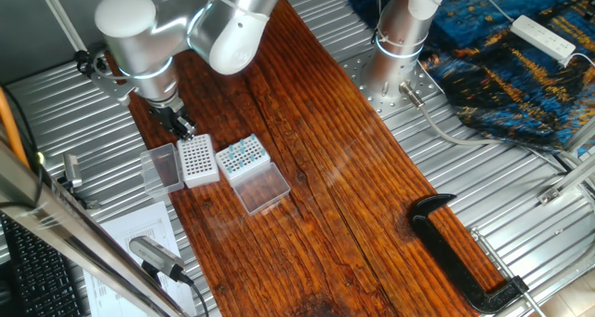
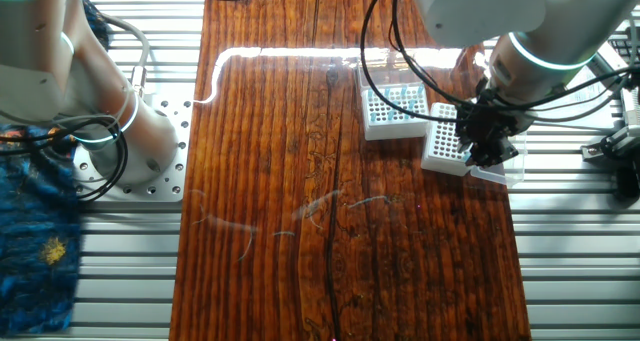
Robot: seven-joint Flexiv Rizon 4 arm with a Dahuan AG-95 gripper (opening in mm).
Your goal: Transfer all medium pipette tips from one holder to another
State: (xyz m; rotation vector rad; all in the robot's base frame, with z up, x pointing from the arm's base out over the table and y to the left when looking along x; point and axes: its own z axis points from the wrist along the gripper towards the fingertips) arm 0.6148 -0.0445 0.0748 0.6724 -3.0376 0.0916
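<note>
In one fixed view, the hand (image 1: 182, 126) hangs at the end of the silver arm (image 1: 139, 38), its dark fingers pointing down just at the 11 o'clock corner of the white-sided rack (image 1: 198, 159); whether they are clenched or released cannot be told from here. That rack sits on the wooden bench (image 1: 316, 178) with its smoky lid (image 1: 162, 168) lying open at its 9 o'clock side. Just at the rack's 3 o'clock stands the clear-sided rack (image 1: 244, 156), where teal tips (image 1: 244, 152) show as scattered dots in the grid; its flat lid (image 1: 263, 188) lies open toward 5 o'clock. In the other fixed view, the hand (image 2: 480, 146) hovers over the 3 o'clock edge of the white-sided rack (image 2: 444, 141), covering part of the grid, and the finger gap is again unreadable. The clear-sided rack (image 2: 392, 111) lies at the hand's 10 o'clock, beside the other rack, with teal tips (image 2: 398, 105) in several holes.
</note>
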